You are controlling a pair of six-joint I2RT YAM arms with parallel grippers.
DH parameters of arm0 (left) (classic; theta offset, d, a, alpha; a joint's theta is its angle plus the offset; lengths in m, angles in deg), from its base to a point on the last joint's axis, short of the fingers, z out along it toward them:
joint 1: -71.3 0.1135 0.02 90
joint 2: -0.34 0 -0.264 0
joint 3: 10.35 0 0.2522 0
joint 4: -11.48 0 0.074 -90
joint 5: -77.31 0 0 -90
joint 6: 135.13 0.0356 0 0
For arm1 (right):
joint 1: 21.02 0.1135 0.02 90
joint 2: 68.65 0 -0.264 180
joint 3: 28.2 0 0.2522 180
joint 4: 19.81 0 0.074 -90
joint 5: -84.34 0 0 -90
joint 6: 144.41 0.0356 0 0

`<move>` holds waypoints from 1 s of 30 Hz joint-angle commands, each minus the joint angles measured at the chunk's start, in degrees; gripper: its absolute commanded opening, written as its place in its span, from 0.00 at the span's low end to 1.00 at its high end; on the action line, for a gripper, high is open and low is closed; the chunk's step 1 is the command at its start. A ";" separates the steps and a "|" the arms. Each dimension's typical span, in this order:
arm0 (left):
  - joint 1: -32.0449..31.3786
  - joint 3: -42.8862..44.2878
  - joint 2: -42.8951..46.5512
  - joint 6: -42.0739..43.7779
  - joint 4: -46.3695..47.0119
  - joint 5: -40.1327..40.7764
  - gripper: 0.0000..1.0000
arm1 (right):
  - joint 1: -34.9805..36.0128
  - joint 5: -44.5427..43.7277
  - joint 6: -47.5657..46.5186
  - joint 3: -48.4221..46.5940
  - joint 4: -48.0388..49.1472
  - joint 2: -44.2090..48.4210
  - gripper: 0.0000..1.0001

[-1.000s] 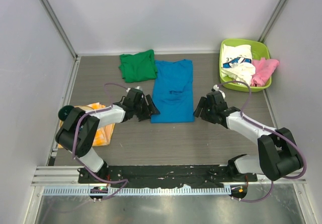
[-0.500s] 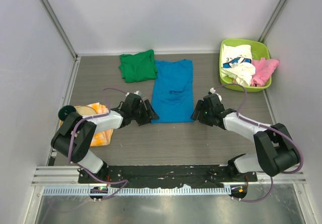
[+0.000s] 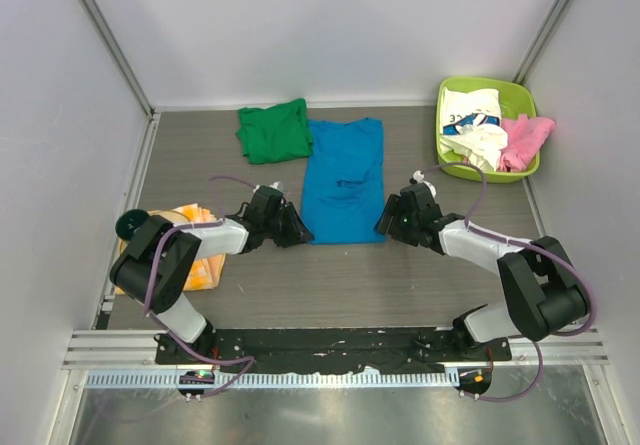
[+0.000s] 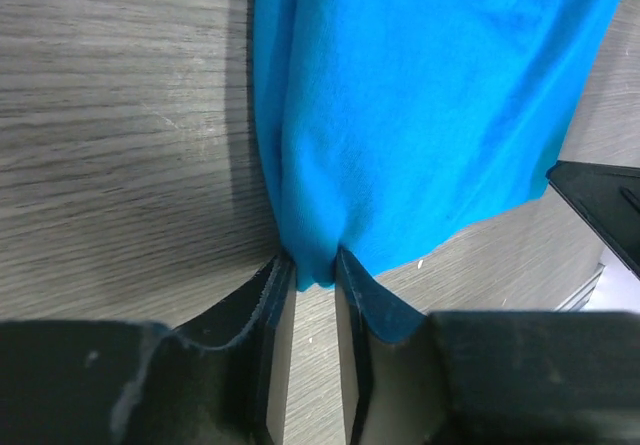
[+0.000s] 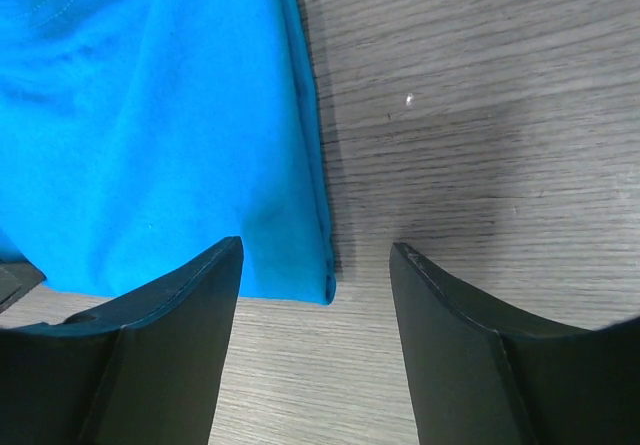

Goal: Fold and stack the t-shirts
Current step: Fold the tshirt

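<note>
You're working the near short edge of the blue t-shirt (image 3: 345,170). It's lying flat mid-table, long axis running straight away from the arm bases, so each near corner is sitting right at one claw.

- The left gripper (image 4: 312,275) is pinching the near-left corner. Its fingers (image 4: 270,305) are nearly together with a tuck of blue cloth clamped between them.
- The right gripper (image 5: 315,250) is gaping wide and gripping nothing. It's straddling the near-right corner, which is lying on the table (image 3: 330,285) inside the gap (slightly nearer the right-hand finger in the wrist view).
- My read is that the right side is lagging. It's probably needing to close on that corner before you're lifting both and carrying the edge away along the long axis.

Around it:
- The green t-shirt (image 3: 273,131) is sitting folded just beside the blue one's far-left corner. It's possibly touching, and I can't tell for sure. That's the one thing crowding the fold's landing side.
- The green basket (image 3: 520,93) is sitting at far right, well apart, holding the white printed t-shirt (image 3: 472,115) and the pink t-shirt (image 3: 525,137).
- The orange checked cloth (image 3: 205,260) is lying under the left arm, clear of the edge you're working.
</note>
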 commanded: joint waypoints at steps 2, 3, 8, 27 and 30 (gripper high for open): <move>-0.44 -0.88 -4.28 1.50 -3.98 1.48 0.19 | 0.34 -0.22 -0.11 -1.47 0.14 -1.86 0.67; -0.44 -0.79 -4.37 1.50 -3.97 1.48 0.17 | 0.34 -0.22 -0.20 -1.73 0.05 -2.04 0.67; -0.44 -0.88 -4.19 1.85 -3.89 1.39 0.05 | 0.34 0.48 0.24 -2.09 1.28 -3.45 0.66; -0.35 -2.11 -3.14 1.68 -3.62 1.74 0.04 | 4.20 1.54 2.79 2.74 1.99 -1.69 0.26; -0.35 -3.16 -2.26 1.42 -3.01 1.22 0.00 | 4.29 -0.39 2.88 2.92 1.72 -1.95 0.01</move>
